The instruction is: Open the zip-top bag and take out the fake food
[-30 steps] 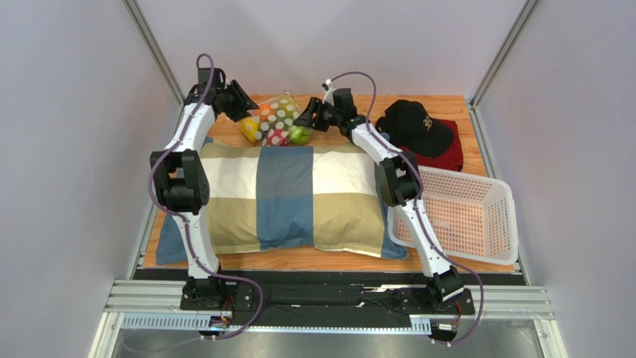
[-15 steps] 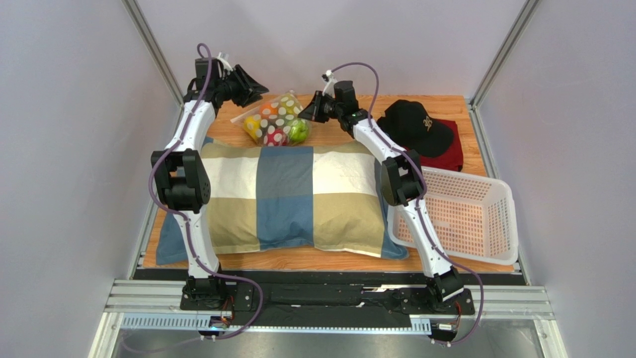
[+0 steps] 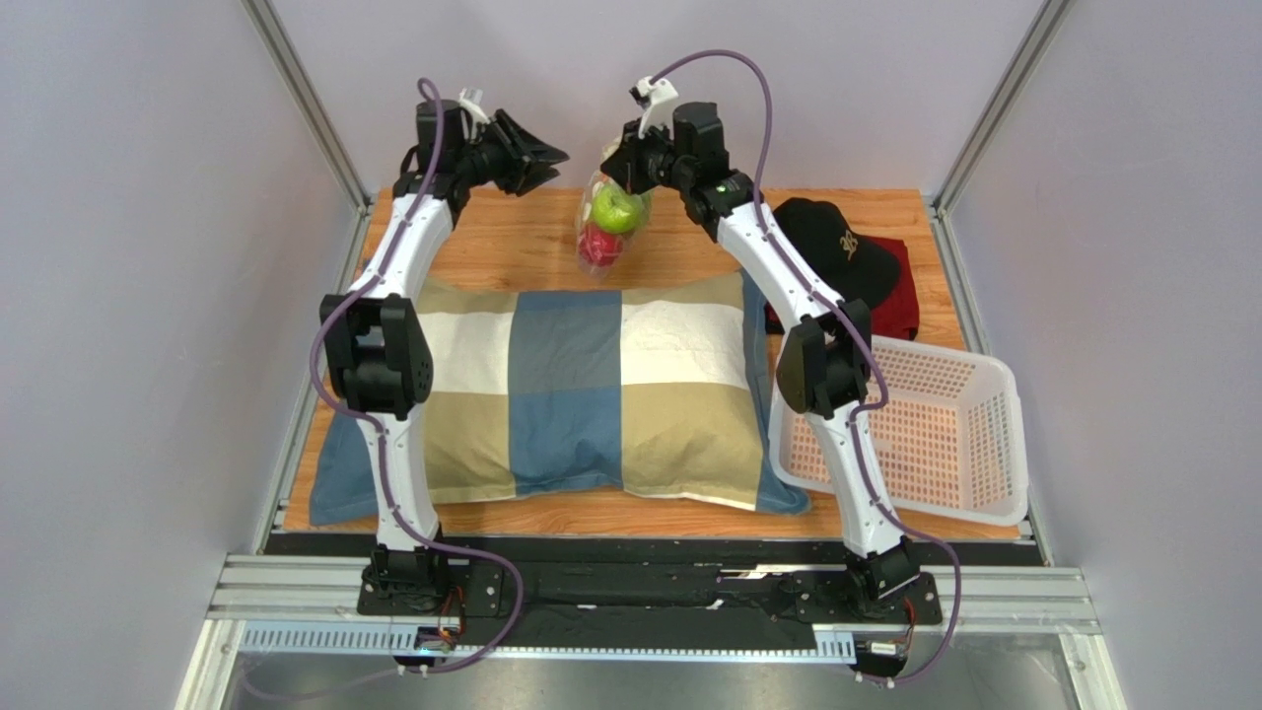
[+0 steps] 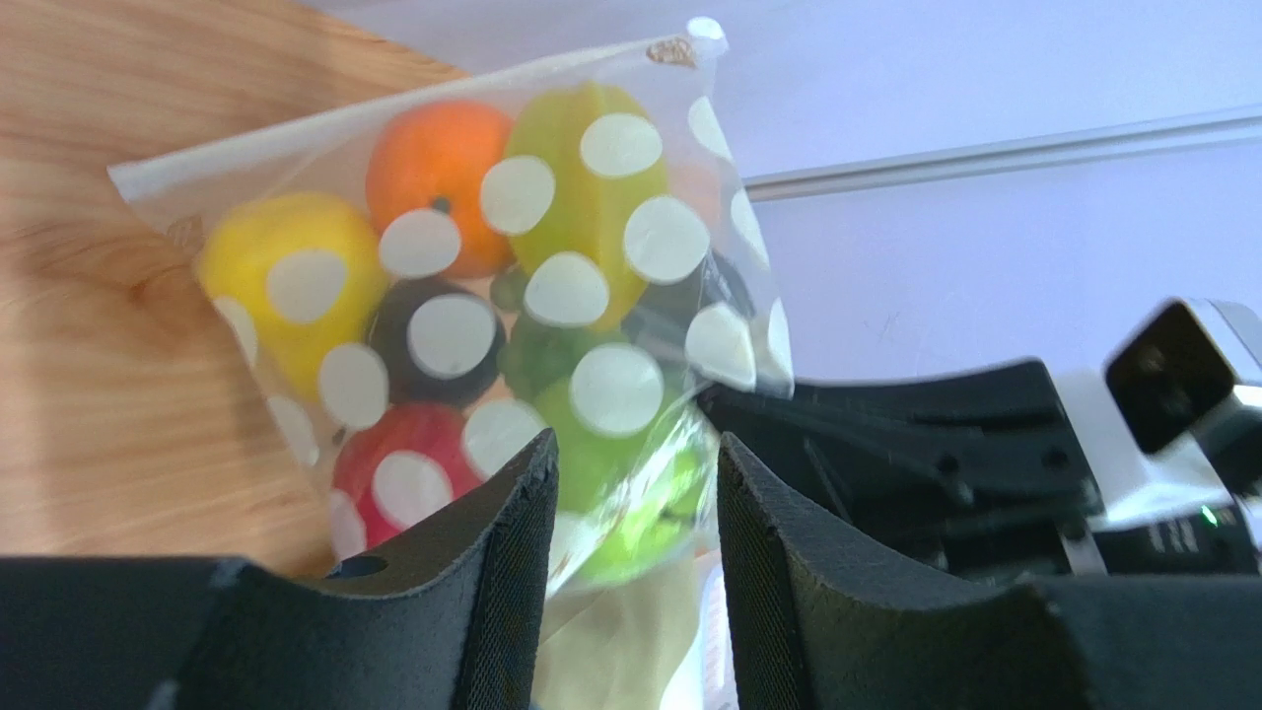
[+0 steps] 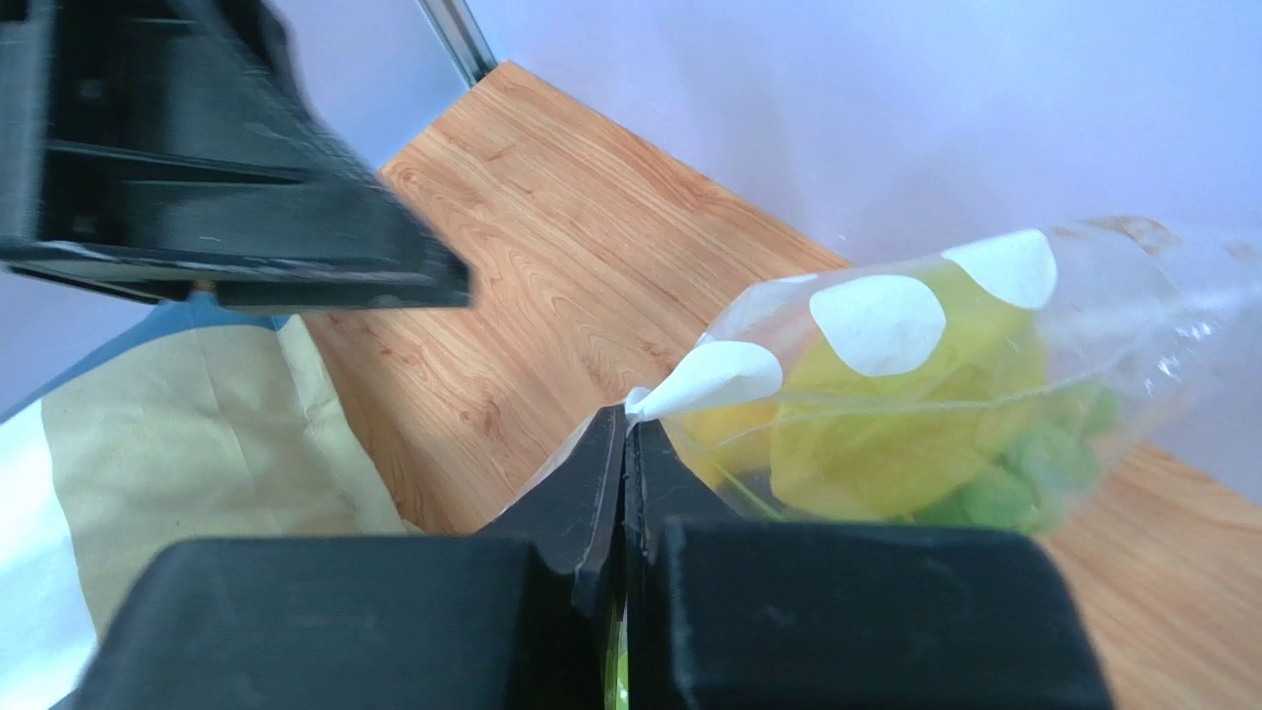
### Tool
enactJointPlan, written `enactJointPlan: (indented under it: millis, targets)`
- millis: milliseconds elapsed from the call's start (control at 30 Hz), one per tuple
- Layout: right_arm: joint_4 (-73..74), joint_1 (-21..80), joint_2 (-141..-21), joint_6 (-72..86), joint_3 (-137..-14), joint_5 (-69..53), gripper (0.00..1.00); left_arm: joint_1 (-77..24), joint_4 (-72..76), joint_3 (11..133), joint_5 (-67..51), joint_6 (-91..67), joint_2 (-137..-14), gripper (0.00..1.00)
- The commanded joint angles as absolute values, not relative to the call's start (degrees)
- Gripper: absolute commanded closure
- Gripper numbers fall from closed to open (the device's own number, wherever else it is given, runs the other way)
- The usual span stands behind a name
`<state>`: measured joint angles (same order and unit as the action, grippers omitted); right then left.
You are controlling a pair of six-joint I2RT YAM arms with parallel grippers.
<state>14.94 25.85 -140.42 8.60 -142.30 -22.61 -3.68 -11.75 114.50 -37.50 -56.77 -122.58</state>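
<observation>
The zip-top bag (image 3: 605,225), clear with white dots, hangs in the air above the back of the table, lifted off the wood. My right gripper (image 3: 624,160) is shut on the bag's edge (image 5: 696,382), its jaws pressed together. The fake food fills the bag: an orange (image 4: 437,156), a lemon (image 4: 282,274), a red apple (image 4: 400,466), green pieces (image 4: 593,178) and a dark one (image 4: 430,333). My left gripper (image 3: 542,153) is open just left of the bag. Its fingertips (image 4: 522,488) frame the bag's lower part without touching it.
A large checked pillow (image 3: 571,392) covers the middle of the wooden table (image 3: 504,252). A white perforated basket (image 3: 933,429) stands at the right. A black cap (image 3: 830,244) lies on a red cloth (image 3: 896,303) at the back right.
My right gripper shut on the bag's edge and lifted it off the table, so it now hangs. My left gripper rose and moved right toward the bag, staying open.
</observation>
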Motion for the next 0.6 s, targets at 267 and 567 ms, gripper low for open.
enactJointPlan:
  millis: [267, 567]
  targets:
    - [18.27, 25.23, -135.35, 24.04, -139.22, -16.70, 1.00, -7.82, -0.36, 112.29, -46.24, -52.16, -123.24, 0.49]
    - [23.28, 22.42, -135.61, 42.86, -135.80, -22.04, 1.00, -10.01, -18.43, 111.78, -36.84, -21.94, -116.11, 0.43]
